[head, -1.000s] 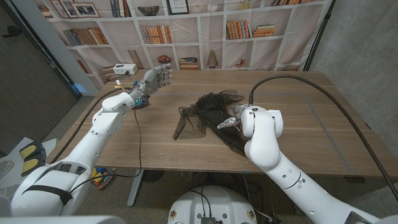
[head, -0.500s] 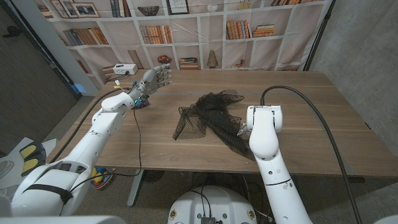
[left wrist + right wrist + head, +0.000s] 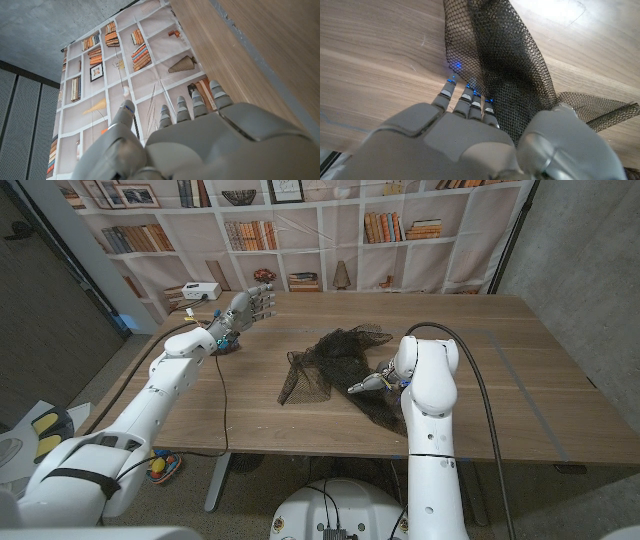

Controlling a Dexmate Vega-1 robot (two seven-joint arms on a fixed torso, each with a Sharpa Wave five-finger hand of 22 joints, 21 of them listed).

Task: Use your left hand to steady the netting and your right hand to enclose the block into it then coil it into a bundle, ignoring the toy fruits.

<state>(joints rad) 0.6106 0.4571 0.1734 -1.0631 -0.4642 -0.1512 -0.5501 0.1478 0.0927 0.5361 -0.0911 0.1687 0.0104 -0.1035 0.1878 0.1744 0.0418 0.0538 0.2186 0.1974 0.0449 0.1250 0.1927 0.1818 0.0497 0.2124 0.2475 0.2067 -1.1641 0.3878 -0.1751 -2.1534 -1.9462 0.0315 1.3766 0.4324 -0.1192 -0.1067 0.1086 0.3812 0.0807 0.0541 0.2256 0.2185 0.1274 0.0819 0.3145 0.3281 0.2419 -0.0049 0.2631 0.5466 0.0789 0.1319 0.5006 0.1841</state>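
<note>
Two hands: right hand (image 3: 372, 383) open at netting (image 3: 335, 360); left hand (image 3: 248, 306) released, raised.

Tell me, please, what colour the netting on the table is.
The netting is black, a fine open mesh; the right wrist view shows it best.

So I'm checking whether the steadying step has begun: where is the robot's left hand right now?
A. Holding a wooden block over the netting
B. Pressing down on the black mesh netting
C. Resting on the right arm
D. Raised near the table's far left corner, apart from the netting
D: in the head view the left hand is raised by the wooden table's far left corner, holding nothing, well clear of the black mesh netting, where the right hand is.
</note>
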